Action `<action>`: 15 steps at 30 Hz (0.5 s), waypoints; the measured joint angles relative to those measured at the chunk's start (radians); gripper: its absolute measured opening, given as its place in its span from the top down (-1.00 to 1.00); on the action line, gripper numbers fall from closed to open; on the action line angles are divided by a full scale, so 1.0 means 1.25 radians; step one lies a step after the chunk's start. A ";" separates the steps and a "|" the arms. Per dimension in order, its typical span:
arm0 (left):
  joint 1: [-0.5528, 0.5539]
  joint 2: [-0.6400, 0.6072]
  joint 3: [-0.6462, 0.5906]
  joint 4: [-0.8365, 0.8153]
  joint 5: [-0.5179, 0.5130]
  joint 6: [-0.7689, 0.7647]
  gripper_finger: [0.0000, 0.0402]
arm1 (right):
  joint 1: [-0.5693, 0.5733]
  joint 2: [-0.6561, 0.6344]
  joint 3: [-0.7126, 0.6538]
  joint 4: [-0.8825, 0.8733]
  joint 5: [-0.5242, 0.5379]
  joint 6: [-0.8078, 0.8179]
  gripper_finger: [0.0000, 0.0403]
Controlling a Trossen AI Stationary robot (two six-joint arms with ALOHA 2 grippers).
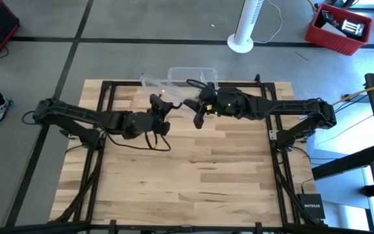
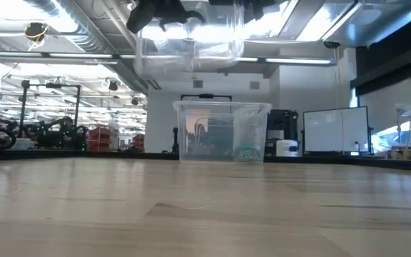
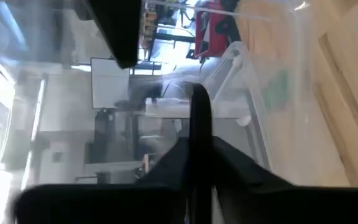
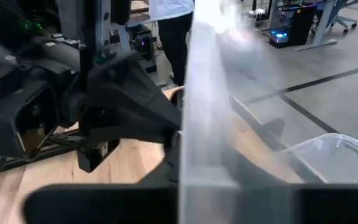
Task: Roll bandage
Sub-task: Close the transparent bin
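The teal-green bandage (image 2: 248, 151) lies inside a clear plastic box (image 2: 221, 132) that stands on the table at the middle of its far edge; the left wrist view shows the bandage (image 3: 277, 90) through the box wall. The box's clear lid (image 2: 190, 44) hangs high above the table in front of the box. My left gripper (image 3: 199, 143) and my right gripper (image 4: 207, 180) are both shut on this lid from opposite sides. In the high view the left gripper (image 1: 162, 104) and the right gripper (image 1: 198, 109) face each other. My left gripper pinches an edge of the clear lid (image 3: 199, 109) between its two fingers, coming roughly level from the table's left. The lid is lifted clear of the box and the table. My right gripper pinches the lid's opposite edge (image 4: 205, 149) between its two fingers, coming roughly level from the table's right. The lid shows edge-on between the fingers and touches neither the box nor the table.
The wooden table top (image 1: 187, 169) stretches bare toward the near edge. Black frame rails (image 1: 102, 97) run along the table's sides. A white fan base (image 1: 241, 44) and a red crate (image 1: 338, 29) stand on the floor beyond the far edge.
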 joint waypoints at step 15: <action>0.122 -0.030 0.078 -0.089 0.282 -0.173 0.89 | -0.007 -0.193 0.000 -0.187 0.131 -0.125 -0.10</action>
